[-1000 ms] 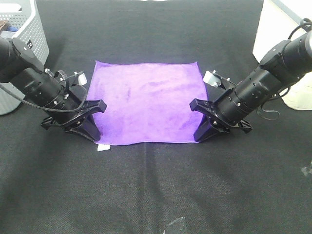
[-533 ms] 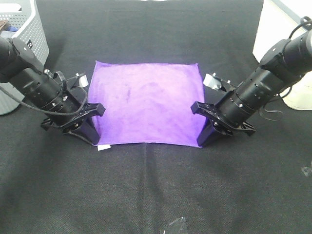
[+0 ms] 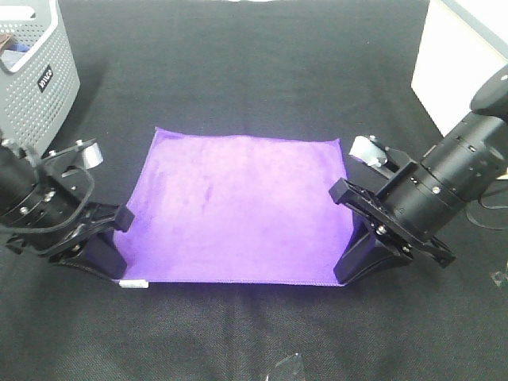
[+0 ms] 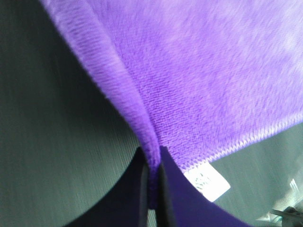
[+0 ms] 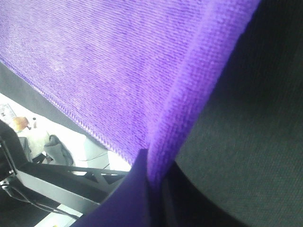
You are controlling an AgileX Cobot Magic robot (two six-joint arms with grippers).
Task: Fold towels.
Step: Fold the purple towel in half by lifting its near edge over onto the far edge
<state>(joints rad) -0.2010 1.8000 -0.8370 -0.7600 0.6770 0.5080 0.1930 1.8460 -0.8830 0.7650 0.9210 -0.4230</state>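
Now the towel (image 3: 238, 210) lies spread flat but nearer the front, because the left gripper (image 4: 152, 189) and right gripper (image 5: 154, 176) (each clamped on a near corner) have dragged it back; the fold remains undone.

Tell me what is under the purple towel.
Only the black tabletop shows around the purple towel; anything beneath its spread middle is covered. The left gripper and right gripper have jaws shut on its near corners.
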